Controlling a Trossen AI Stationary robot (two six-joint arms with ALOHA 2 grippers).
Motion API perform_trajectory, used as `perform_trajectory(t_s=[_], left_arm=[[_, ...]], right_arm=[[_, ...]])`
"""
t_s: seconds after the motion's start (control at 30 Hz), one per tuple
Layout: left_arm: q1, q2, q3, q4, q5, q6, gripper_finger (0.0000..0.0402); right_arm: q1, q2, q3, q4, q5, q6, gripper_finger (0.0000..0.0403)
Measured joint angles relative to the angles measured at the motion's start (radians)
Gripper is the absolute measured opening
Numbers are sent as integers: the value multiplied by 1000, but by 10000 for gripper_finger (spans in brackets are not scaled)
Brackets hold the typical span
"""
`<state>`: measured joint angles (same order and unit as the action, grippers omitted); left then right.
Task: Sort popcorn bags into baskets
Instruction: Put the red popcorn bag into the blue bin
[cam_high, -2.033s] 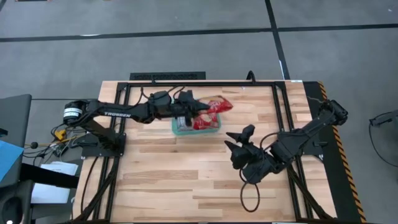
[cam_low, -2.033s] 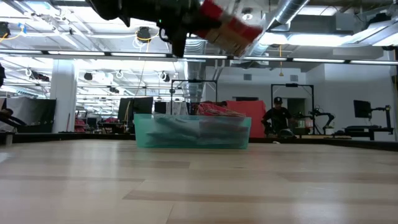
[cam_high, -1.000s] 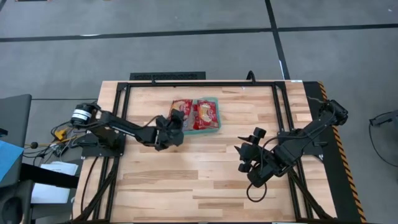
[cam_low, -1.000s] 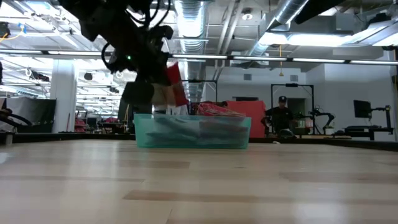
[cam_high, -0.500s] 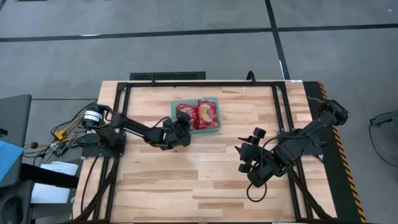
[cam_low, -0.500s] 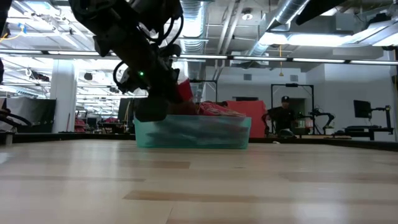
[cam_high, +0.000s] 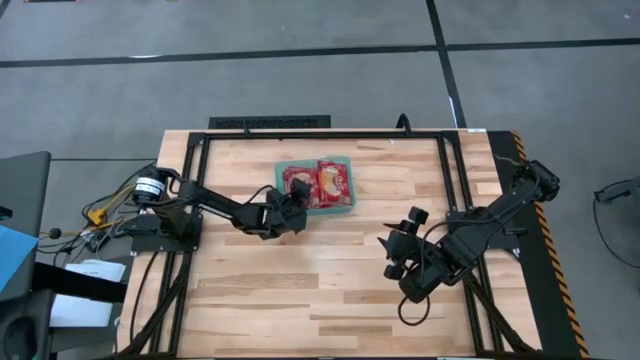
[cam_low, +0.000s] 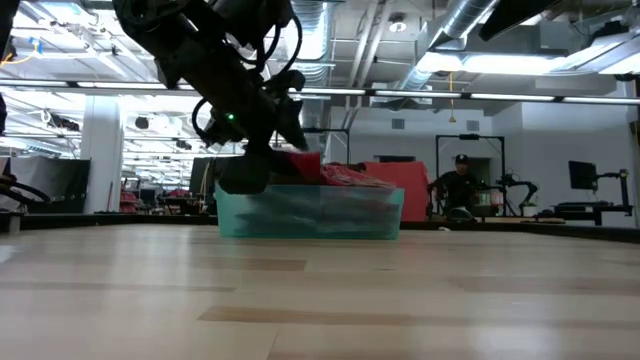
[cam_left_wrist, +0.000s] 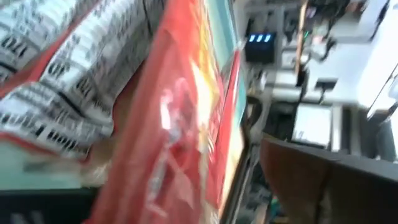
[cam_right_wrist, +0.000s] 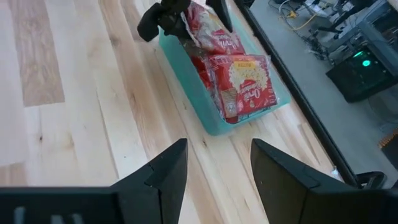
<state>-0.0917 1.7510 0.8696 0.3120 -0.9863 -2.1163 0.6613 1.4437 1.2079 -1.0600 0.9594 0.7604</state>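
In the high view the left gripper (cam_high: 290, 212) has dropped from above to the green tray (cam_high: 345, 204)'s 8 o'clock corner, its hold unclear, popcorn bags (cam_high: 318, 184) now inside; the right wrist view shows the right gripper (cam_right_wrist: 214, 165) open, empty.

You see the shallow teal-green translucent plastic tray (cam_high: 345, 204) on the wooden table's far middle, holding red flat popcorn packets (cam_high: 333, 182) with pale middle panels, lying side by side, piled above its rim.
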Motion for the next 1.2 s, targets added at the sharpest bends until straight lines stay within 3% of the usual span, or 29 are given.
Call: perform_trajectory(t_s=[0.17,0.33,0.5,0.73,1.03,1.2], left_arm=[[-1,-40,0,-13,59,80,274],[12,-98,-1,-52,64,140,310],[21,-159,-1,-121,75,193,316],[49,-164,-1,-120,378,186,316],[44,-164,-1,-124,376,194,316],[53,-189,-2,-120,459,201,316]], right_arm=[[6,0,0,2,-19,3,192],[8,0,0,17,-19,3,187],[8,0,0,26,-19,3,190],[4,0,0,29,-18,3,188],[4,0,0,54,-19,11,178],[8,0,0,53,-19,50,181]])
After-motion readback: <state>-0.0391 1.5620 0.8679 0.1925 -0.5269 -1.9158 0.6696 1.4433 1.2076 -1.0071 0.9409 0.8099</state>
